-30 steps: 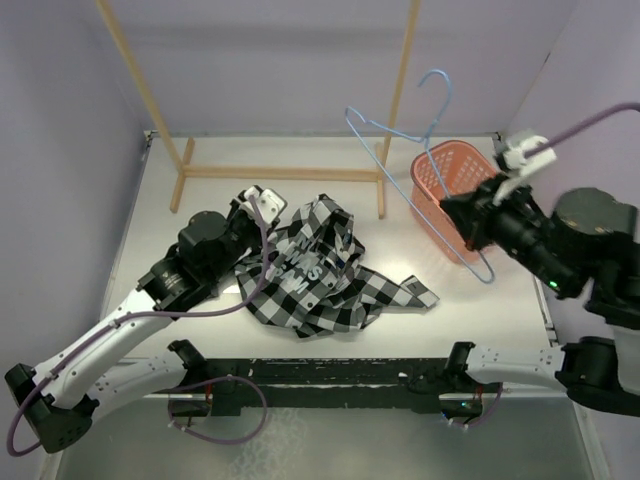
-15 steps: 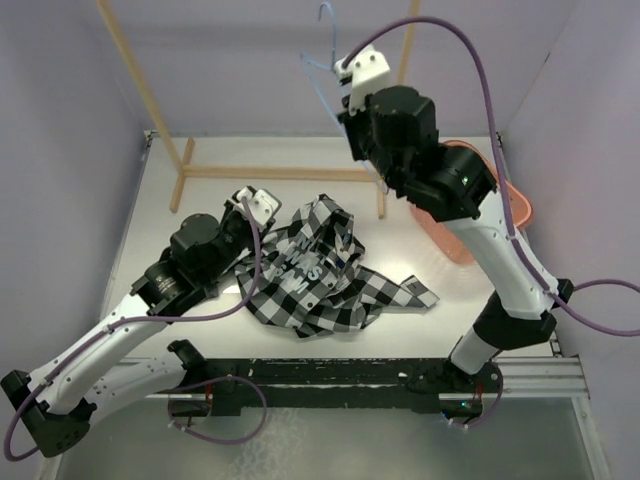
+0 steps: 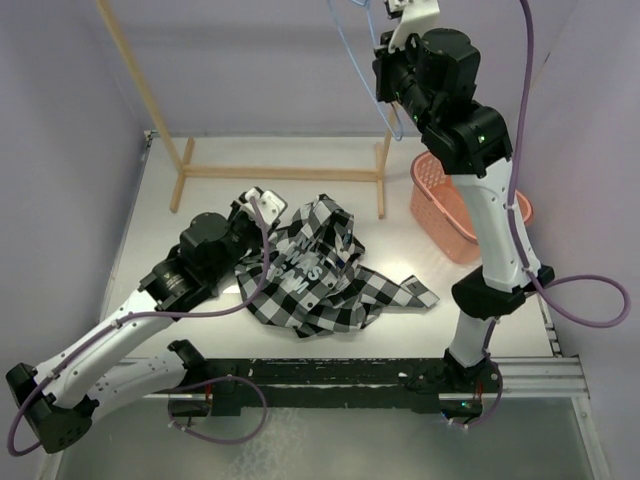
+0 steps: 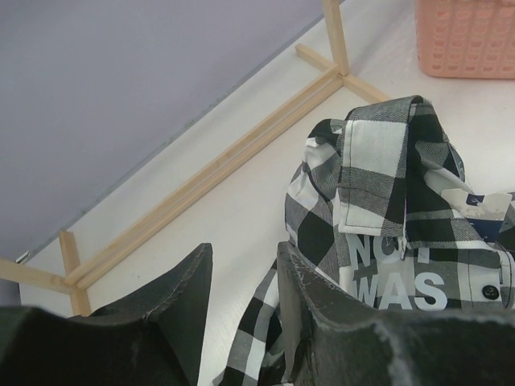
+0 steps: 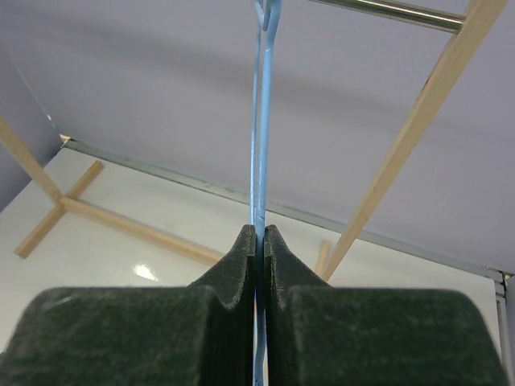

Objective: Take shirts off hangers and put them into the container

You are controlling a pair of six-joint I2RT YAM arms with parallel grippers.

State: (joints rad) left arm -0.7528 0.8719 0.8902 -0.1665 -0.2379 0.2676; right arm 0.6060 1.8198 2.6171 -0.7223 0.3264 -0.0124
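Pinching the thin light-blue wire hanger (image 5: 261, 121) edge-on between its dark padded fingers, the right gripper (image 5: 259, 235) is clamped tight with no gap showing. The wire runs straight up out of the pads toward the metal rail (image 5: 378, 10) of the tan wooden rack (image 3: 280, 173), and the arm reaches high above the far side of the table (image 3: 200, 205). The hanger is bare, so holding it up there looks like a way to hook it on the rail, or at least to carry it clear of the work below; whether the hook touches the rail I cannot tell. The left gripper (image 4: 243, 261) hovers well above the table near the left edge of the black-and-white check shirt (image 4: 394, 185), jaws parted, a fold of cloth beside one finger but nothing pinched that I can see — placed, I judge, to take a handful. The shirt lies crumpled mid-table, lettering up, off the hanger but well apart from the salmon-pink lattice basket (image 3: 432, 195), which stands to the right beside the rack's right post. Getting it in is the step left — the floppy cloth will likely trail and may catch the rim.
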